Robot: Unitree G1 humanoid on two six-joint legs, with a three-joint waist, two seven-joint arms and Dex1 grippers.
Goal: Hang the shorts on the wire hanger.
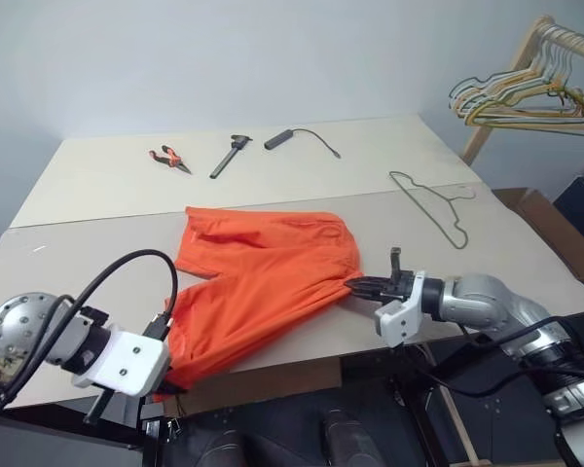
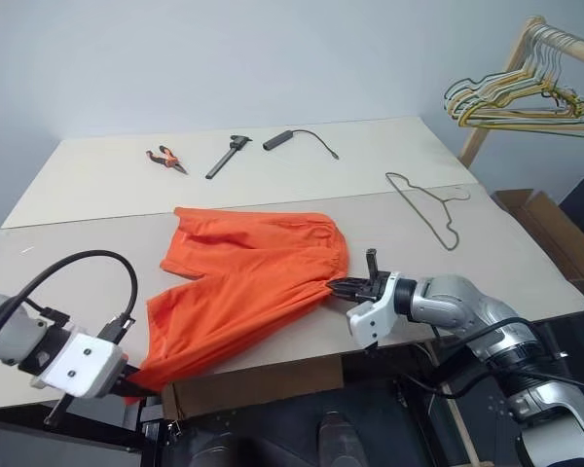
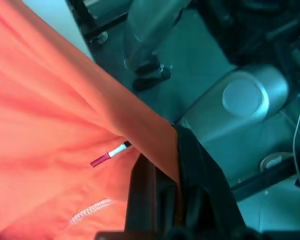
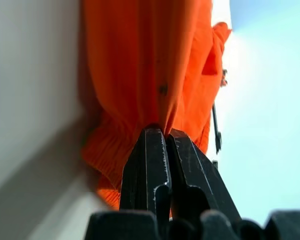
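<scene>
The orange shorts (image 1: pixel 258 272) lie spread across the middle of the near table, stretched between both grippers. My left gripper (image 1: pixel 165 384) sits at the table's front left edge, shut on a leg hem that hangs over the edge. In the left wrist view its fingers (image 3: pixel 145 195) pinch the orange fabric (image 3: pixel 50 125). My right gripper (image 1: pixel 355 286) is shut on the gathered waistband at the shorts' right end, and the right wrist view shows its fingers (image 4: pixel 162 165) clamped on the cloth (image 4: pixel 145 65). The wire hanger (image 1: pixel 433 206) lies flat on the table, beyond and right of the right gripper.
Red-handled pliers (image 1: pixel 167 157), a dark caliper-like tool (image 1: pixel 231 156) and a black corded tool (image 1: pixel 290 138) lie on the far table. A bunch of several hangers (image 1: pixel 526 97) hangs on a wooden rack at the right. A cardboard box (image 1: pixel 555 229) stands beside the table.
</scene>
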